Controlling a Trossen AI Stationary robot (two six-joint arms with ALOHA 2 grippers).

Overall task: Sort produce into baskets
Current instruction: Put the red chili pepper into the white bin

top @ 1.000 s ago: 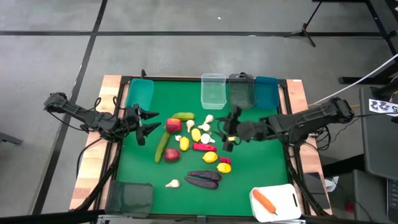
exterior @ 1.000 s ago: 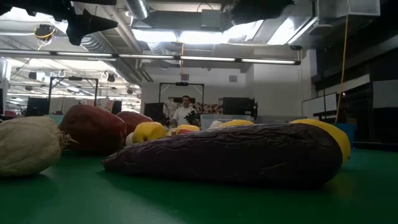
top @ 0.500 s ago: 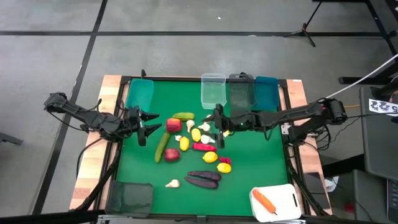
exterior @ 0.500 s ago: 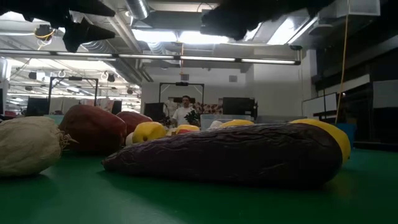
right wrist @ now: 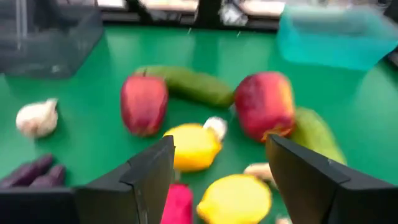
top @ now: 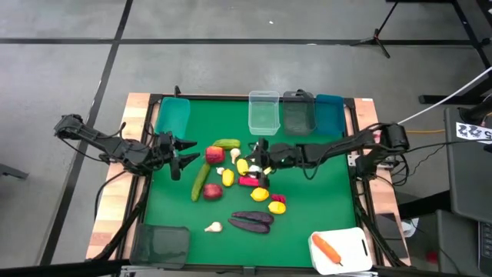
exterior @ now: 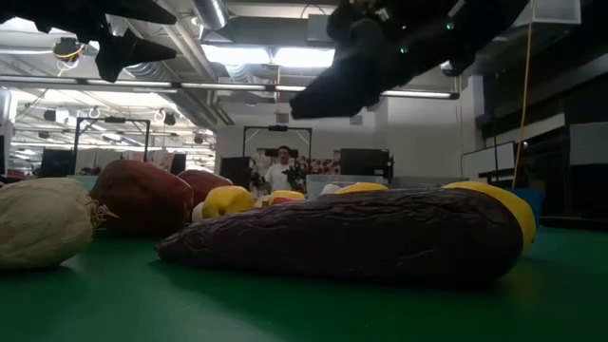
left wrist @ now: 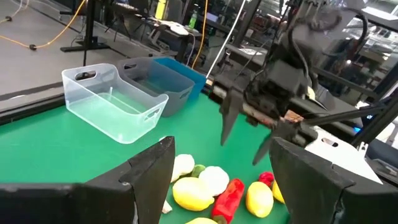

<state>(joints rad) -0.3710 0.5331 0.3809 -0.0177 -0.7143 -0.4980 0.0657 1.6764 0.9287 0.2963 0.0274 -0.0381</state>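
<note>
produce lies heaped in the middle of the green tabletop (top: 323,196), which is why both arms reach inward toward it. the right gripper (top: 262,151) is stretched far across from its side and hangs over the back of the pile, its fingers spread wide with nothing between them; that spread suits a descent onto one rounded piece. its own wrist view looks down on two red apples (right wrist: 143,102), a green cucumber (right wrist: 189,84) lying behind them, and yellow lemons (right wrist: 193,147) nearest the fingers, so a lemon looks the likeliest target, though that is only a judgement. a garlic bulb (right wrist: 37,117) sits off to one side, apart from the cluster.

the left gripper (top: 181,152) waits just beside the pile's left edge, also open and empty, held back perhaps to leave the other arm room.

the baskets ring the heap so each sort needs only a short carry: a clear bin (top: 263,111), a dark grey bin (top: 297,113) and a teal bin (top: 330,114) stand touching in a row at the far edge, another teal bin (top: 172,115) at the far left corner, a dark grey one (top: 163,244) at the near left. the white cutting board at the near right already holds an orange carrot (top: 327,248). two eggplants (top: 251,221) lie nearest the low camera, untouched.
</note>
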